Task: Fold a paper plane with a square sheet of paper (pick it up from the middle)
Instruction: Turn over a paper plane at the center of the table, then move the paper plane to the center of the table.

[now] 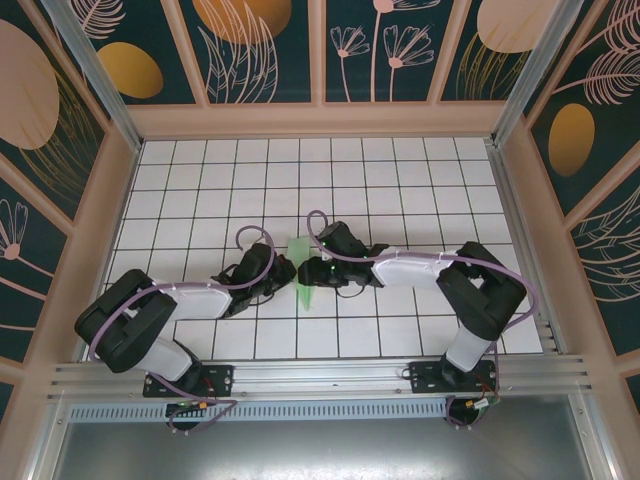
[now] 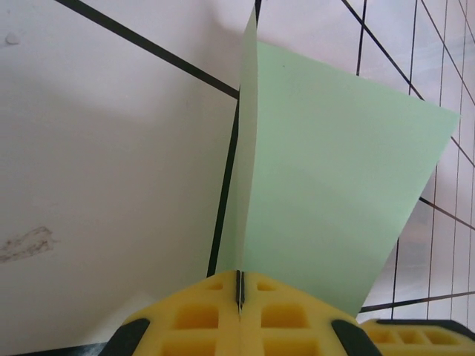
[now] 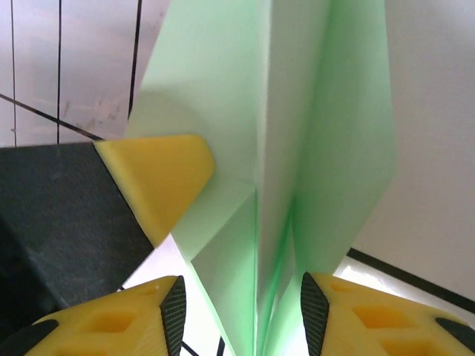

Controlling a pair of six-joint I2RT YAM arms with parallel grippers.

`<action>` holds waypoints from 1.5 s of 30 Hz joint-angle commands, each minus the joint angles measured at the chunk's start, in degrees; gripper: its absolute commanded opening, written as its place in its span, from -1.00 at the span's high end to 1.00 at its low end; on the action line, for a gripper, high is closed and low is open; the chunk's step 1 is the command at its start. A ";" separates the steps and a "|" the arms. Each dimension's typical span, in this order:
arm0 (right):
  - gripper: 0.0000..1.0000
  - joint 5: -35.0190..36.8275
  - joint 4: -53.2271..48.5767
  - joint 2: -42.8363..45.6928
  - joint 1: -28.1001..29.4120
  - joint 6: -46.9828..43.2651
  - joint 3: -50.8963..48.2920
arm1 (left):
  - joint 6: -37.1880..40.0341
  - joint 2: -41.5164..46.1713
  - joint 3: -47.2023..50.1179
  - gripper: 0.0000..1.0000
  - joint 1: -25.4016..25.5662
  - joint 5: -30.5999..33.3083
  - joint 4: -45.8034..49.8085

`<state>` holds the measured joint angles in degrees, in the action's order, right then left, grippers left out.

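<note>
green paper (image 1: 303, 272) part-folded, held upright off mid surface (image 1: 400, 170) — several creases in, not a dart yet. left hand (image 2: 240, 288) clamped on its fold; right hand (image 3: 241, 311) parted, straddling it — final folds left.

paper plane (image 1: 303, 268) above table (image 1: 400, 180), near middle

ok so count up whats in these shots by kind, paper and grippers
green paper: 1, partly folded and standing on edge
grippers: 2, the left gripper shut on the paper's edge, the right gripper open with the paper between its fingers
total: 3
</note>
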<state>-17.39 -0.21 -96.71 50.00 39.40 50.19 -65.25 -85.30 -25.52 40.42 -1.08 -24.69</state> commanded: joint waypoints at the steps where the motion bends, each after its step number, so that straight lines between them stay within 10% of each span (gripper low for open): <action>1: 0.07 -1.78 0.79 0.32 0.62 0.63 -1.02 | -1.16 -0.79 -0.23 1.00 -0.43 -0.58 -1.09; 23: 0.12 2.81 -1.93 -5.40 3.00 -1.17 4.17 | -1.15 -1.01 -0.87 0.94 -0.44 -2.18 -0.91; 31: 0.41 7.16 -5.17 -7.69 3.65 -0.79 7.02 | -1.08 -0.43 -1.11 0.81 -0.44 -1.92 0.15; 37: 0.73 12.36 -8.48 -5.37 3.66 -0.68 7.64 | -0.08 2.19 -2.20 0.36 -0.59 1.13 6.12; 45: 0.81 21.04 -19.80 0.40 0.38 -5.21 7.50 | 1.51 8.56 -4.74 -0.73 -1.09 10.75 21.26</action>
<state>-2.04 -12.95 -99.96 52.16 36.51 56.62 -64.93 -78.89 -28.36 39.70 4.14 -11.75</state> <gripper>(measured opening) 0.099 0.836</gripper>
